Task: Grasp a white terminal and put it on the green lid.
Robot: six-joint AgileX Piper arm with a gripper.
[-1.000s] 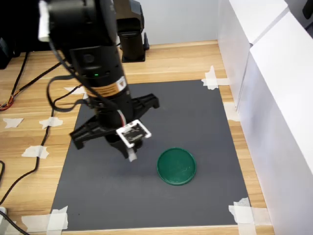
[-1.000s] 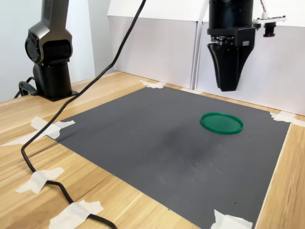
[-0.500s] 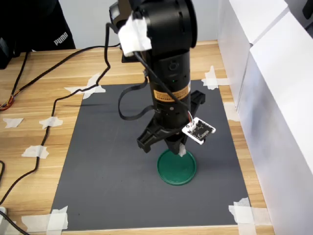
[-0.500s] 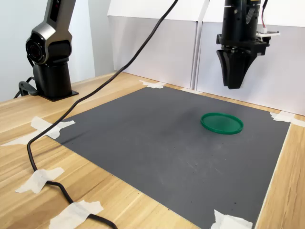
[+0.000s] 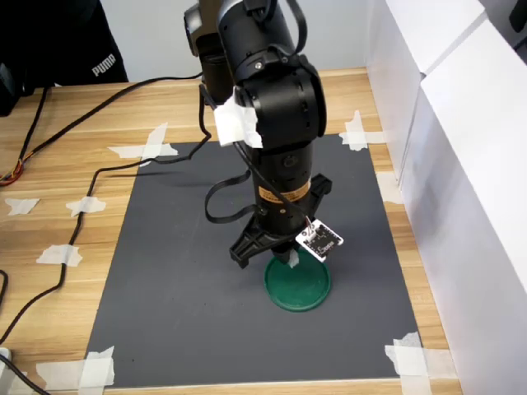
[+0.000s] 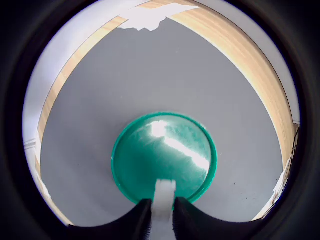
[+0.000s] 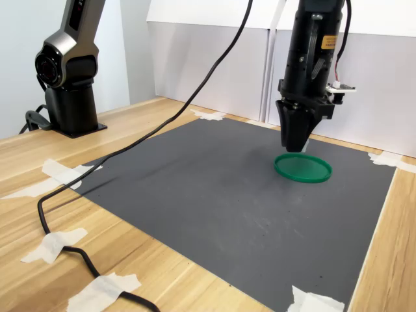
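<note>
One gap decides the drop: the end effector (image 6: 162, 220), opening around the terminal (image 6: 163, 200) standing upright between its fingers, hangs just above the lid (image 6: 164, 156) near its rim, with the lid's centre a little further on

Lab bench, taped grey mat (image 5: 189, 271), white partition boards (image 5: 461, 123), loose cables (image 5: 74, 140)
</note>
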